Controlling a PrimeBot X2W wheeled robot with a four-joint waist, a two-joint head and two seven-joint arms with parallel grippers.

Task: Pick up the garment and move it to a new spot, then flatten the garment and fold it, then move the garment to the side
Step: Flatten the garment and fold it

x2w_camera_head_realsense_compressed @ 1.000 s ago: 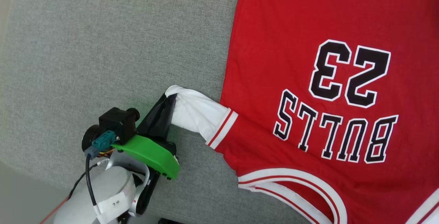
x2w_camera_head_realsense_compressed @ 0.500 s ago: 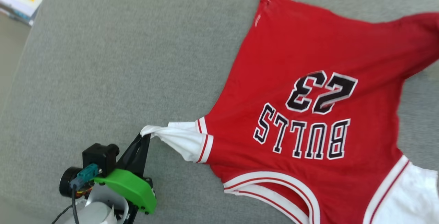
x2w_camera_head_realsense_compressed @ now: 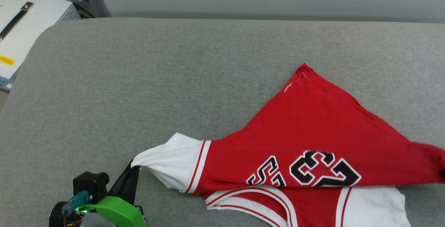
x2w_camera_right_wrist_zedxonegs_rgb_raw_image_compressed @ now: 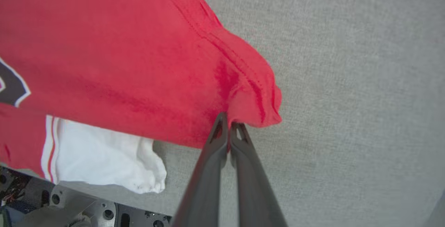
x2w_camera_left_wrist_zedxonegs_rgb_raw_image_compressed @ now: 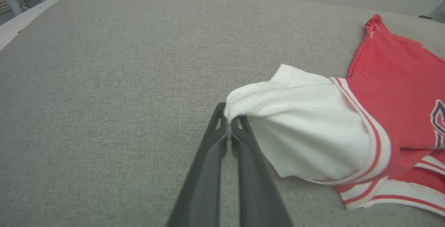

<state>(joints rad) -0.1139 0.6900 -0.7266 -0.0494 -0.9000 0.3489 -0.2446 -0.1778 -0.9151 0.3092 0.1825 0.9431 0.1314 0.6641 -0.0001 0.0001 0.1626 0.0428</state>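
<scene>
Seeing the garment [x2w_camera_head_realsense_compressed: 313, 133] on the gray cushion [x2w_camera_head_realsense_compressed: 139, 81], right of centre in head view. Red body is doubled toward me, so the "23" and a bit of the lettering sit along the near fold. 1 hem corner peaks at the far side.

Left gripper [x2w_camera_head_realsense_compressed: 134, 165] is at lower left in head view, tips at the cuff of the left white sleeve [x2w_camera_head_realsense_compressed: 170, 164]. I can't read the finger gap from that angle. Left wrist view settles it: 2 fingers pressed together, clamped on the sleeve's edge, cloth bunched over the tips and drawn taut toward them.

Right wrist view gives me the right gripper [x2w_camera_right_wrist_zedxonegs_rgb_raw_image_compressed: 227, 124]: fingers together, pinching a fold of red hem, with a stitched seam running up from the pinch. Below the red layer the second white sleeve [x2w_camera_right_wrist_zedxonegs_rgb_raw_image_compressed: 104, 157] lies flat on the cushion; head view puts it at lower right, near edge.

Right wrist view also catches a metal plate [x2w_camera_right_wrist_zedxonegs_rgb_raw_image_compressed: 87, 209] with holes at its bottom left. Head view adds a white box [x2w_camera_head_realsense_compressed: 21, 29] with a dark handle, off the cushion's far-left corner.
</scene>
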